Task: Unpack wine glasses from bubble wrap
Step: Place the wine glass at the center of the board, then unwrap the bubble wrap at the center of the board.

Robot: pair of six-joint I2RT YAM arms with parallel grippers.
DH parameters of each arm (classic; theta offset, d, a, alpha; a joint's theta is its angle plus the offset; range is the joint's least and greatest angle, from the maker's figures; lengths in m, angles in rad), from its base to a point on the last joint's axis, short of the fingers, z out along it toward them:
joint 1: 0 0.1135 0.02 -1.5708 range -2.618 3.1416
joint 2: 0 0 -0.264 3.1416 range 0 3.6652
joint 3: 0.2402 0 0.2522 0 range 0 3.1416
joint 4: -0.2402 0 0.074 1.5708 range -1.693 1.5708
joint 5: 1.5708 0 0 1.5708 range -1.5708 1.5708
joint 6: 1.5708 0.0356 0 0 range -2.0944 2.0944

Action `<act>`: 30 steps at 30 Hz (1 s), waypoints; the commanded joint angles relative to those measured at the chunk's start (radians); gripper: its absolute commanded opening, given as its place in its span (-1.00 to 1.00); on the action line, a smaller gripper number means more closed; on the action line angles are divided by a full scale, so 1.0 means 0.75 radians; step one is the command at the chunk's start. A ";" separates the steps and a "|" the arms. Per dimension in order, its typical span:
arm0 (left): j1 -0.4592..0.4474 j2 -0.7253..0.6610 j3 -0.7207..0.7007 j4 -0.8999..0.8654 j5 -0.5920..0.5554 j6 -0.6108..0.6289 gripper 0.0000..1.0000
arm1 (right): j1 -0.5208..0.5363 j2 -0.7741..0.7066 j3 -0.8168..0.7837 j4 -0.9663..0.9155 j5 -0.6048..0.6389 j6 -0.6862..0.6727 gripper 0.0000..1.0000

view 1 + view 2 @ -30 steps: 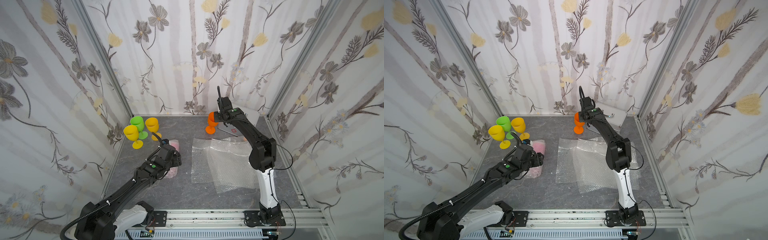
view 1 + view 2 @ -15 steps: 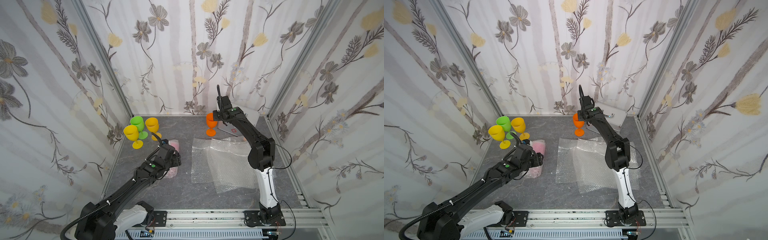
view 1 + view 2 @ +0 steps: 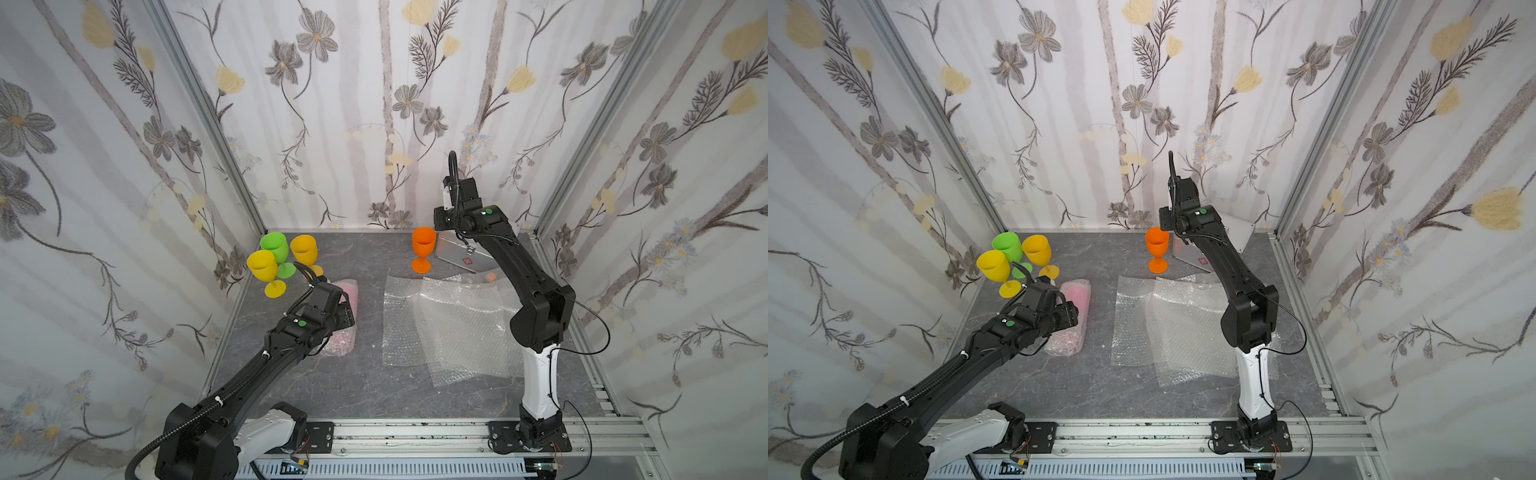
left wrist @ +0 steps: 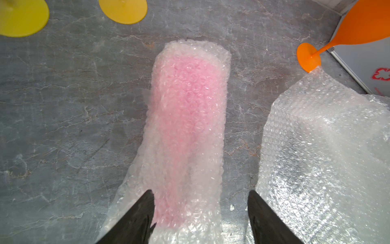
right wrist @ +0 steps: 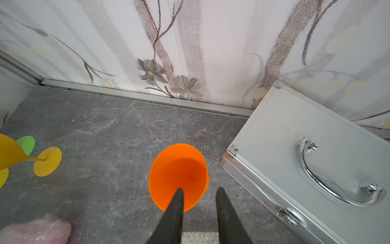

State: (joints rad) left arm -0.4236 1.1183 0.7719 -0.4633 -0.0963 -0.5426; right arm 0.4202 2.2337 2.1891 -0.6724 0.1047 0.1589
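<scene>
"Wine glasses (image 3: 993, 266): where are they on the bench (image 3: 365, 386)?"

"Four stand upright and bare. The green goblet (image 3: 275, 248), yellow goblet (image 3: 262, 268) and amber-yellow goblet (image 3: 304, 250) cluster in the far left corner, close together. The orange goblet (image 3: 423, 249) stands alone near the back wall, just beside a silver case (image 5: 295, 152)."

"And the fifth?"

"The pink goblet (image 4: 187, 95) lies on its side inside a bubble-wrap roll (image 3: 1077, 293), left of centre, showing only as a pink blur through the plastic. To the right, flat sheets (image 3: 453, 328) of bubble wrap lie spread and overlapping. One corner comes close to the orange goblet's foot."

"What about the left tool (image 4: 200, 191)?"

"It is open, fingers wide apart, straddling the end of the roll nearest the robot. One finger overlaps the wrap's loose edge and the other stands clear of it. I cannot tell whether either touches."

"The right tool (image 5: 199, 188)?"

"Its jaws stand slightly apart above the orange goblet's rim, gripping nothing. In the wrist view one finger crosses the rim, but contact is unclear."
</scene>
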 commanded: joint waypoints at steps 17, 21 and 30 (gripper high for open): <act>0.199 0.184 -0.057 0.082 0.371 -0.058 0.16 | 0.104 -0.507 -0.883 0.396 -0.348 0.057 -0.35; 0.171 0.216 -0.065 0.120 0.419 -0.097 -0.13 | 0.110 -0.533 -0.982 0.437 -0.376 0.074 -0.36; 0.029 0.193 -0.046 0.088 0.386 -0.260 -0.55 | 0.147 -0.560 -1.137 0.492 -0.448 0.101 -0.37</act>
State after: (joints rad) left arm -0.3767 1.2678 0.7277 -0.3969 0.2104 -0.6621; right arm 0.5205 1.8233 1.3567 -0.3641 -0.1928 0.2234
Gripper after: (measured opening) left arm 0.228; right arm 0.315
